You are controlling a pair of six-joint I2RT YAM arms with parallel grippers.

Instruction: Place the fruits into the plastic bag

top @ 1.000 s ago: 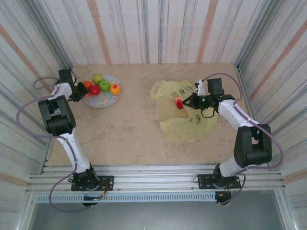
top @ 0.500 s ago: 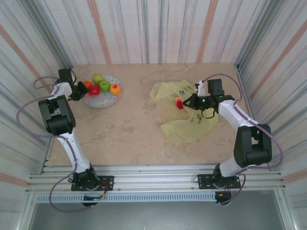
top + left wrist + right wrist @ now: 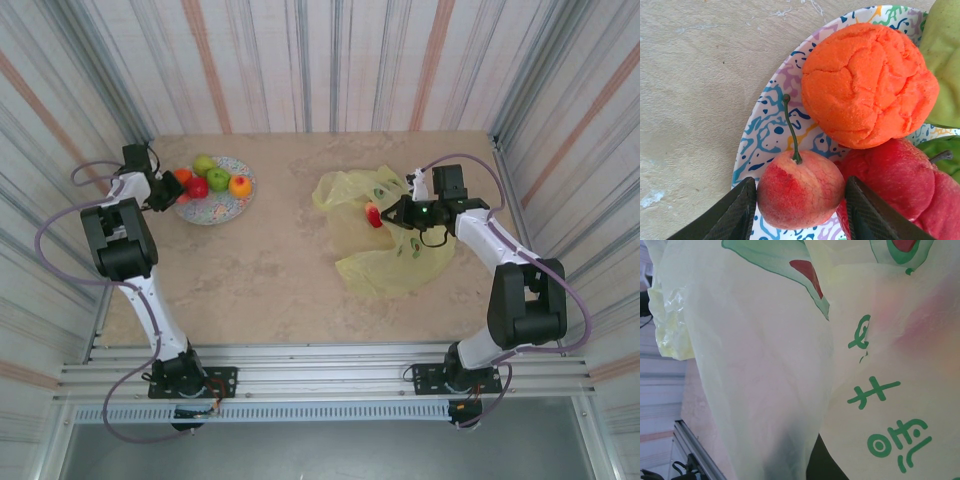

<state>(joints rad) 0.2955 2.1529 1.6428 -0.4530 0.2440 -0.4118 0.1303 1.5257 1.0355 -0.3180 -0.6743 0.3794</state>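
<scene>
On the speckled plate (image 3: 226, 214) at the far left lie several fruits: a green pear (image 3: 204, 163), a green apple (image 3: 218, 178), a red one (image 3: 197, 187), an orange (image 3: 183, 175) and a yellow-orange one (image 3: 240, 185). My left gripper (image 3: 160, 195) reaches over the plate's left rim. In the left wrist view it (image 3: 801, 186) is part open around a small stemmed peach (image 3: 800, 192), one finger on either side, beside the orange (image 3: 867, 85) and the red fruit (image 3: 895, 175). My right gripper (image 3: 397, 213) is shut on the plastic bag (image 3: 390, 262), holding its edge up. A red fruit (image 3: 373, 215) shows at the bag's mouth.
The plate's (image 3: 765, 135) rim lies under the peach. Bag film (image 3: 765, 365) with green print hangs close in front of the right wrist camera, one dark finger (image 3: 822, 465) behind it. Striped walls close the table on three sides.
The bag's lower folds have shifted slightly. The left gripper and the plate's fruits stay as they were.
</scene>
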